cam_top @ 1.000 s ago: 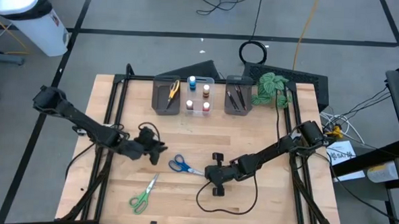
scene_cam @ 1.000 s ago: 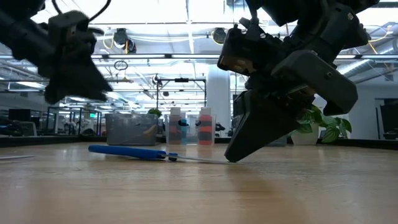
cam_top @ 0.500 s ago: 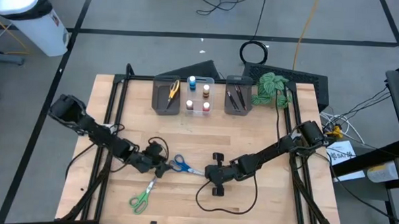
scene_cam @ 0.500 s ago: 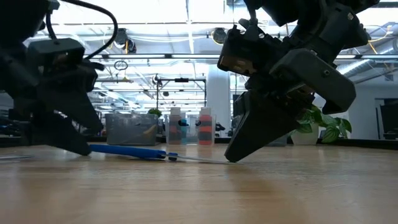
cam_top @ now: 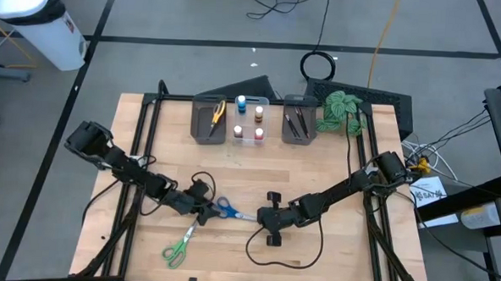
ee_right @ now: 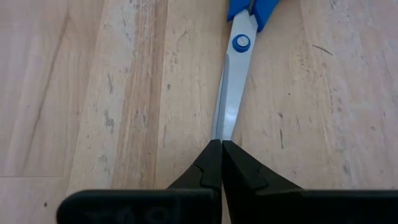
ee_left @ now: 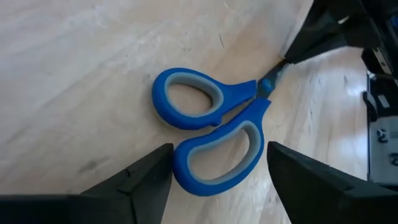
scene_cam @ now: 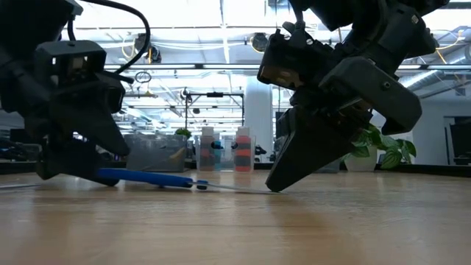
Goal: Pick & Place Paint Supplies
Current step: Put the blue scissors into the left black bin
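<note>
Here, the pale, grainy wooden table (cam_top: pixel 317 177) carries blue plastic-handled, steel-bladed scissors (ee_left: pixel 211 127) lying flat near its middle. The left gripper (ee_left: pixel 214 180) spreads its dark wedge fingers wide around one glossy handle loop. The right gripper (ee_right: pixel 221 163), fingers pinched together, touches the blade tips.

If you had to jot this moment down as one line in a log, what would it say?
left gripper: open, astride blue scissors handles | right gripper: shut, tips at the blade ends | scissors flat on table
</note>
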Tool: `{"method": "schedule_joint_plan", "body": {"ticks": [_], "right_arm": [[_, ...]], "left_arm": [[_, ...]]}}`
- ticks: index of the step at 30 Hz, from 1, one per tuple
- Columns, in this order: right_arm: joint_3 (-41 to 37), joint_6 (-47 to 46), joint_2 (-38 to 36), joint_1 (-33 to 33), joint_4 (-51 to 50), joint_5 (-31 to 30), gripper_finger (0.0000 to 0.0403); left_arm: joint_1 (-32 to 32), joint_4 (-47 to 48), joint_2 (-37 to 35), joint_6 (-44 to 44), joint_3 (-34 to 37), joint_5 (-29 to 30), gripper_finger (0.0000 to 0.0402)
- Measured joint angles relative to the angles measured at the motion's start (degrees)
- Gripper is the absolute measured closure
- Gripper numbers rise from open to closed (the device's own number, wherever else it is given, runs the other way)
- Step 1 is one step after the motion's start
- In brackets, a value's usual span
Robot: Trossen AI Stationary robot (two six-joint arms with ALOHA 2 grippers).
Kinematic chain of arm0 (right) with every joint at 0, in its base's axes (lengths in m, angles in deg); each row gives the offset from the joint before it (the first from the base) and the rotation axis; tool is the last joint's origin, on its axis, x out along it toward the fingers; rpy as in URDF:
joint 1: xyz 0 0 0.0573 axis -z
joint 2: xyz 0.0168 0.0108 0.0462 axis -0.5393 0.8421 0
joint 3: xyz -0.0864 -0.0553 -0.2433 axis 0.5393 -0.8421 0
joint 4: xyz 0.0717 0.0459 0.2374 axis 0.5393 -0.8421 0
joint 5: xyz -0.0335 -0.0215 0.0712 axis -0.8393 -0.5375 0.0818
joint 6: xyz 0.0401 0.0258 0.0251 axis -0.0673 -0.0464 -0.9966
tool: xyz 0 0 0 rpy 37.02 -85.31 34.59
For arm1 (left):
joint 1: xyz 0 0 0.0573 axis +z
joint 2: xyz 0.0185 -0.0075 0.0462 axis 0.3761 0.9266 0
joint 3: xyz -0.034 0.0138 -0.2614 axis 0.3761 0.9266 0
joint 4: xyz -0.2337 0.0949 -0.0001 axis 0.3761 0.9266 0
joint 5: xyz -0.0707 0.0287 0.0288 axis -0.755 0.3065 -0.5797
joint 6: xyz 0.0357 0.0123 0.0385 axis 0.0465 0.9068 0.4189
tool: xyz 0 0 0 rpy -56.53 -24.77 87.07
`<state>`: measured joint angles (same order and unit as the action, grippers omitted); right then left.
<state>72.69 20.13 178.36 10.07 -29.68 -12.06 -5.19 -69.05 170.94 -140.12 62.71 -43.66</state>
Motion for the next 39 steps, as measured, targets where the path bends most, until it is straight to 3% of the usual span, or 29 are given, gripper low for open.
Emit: {"method": "schedule_joint_plan", "body": {"ticks": [7, 15, 22, 32, 39], "right_arm": [[0.0, 0.0, 0.0, 0.0, 0.0, 0.0, 0.0403], [0.0, 0.0, 0.0, 0.0, 0.2, -0.1, 0.0403], [0.0, 0.0, 0.0, 0.0, 0.2, -0.1, 0.0403], [0.0, 0.0, 0.0, 0.0, 0.2, -0.3, 0.0403], [0.0, 0.2, 0.0, 0.0, 0.2, -0.3, 0.0403]], "left_arm": [[-0.1, -0.2, 0.0, 1.8, 0.0, -1.0, 0.0161], [-0.2, 1.6, 0.1, 6.0, 0.0, -0.9, 0.0219], [-0.3, -0.1, 4.5, 10.9, -0.1, 1.6, 0.0275], [-0.3, -0.4, 6.8, 14.2, -0.2, 1.8, 0.0318], [-0.2, -0.7, 6.9, 15.7, -0.1, 1.8, 0.0390]]}}
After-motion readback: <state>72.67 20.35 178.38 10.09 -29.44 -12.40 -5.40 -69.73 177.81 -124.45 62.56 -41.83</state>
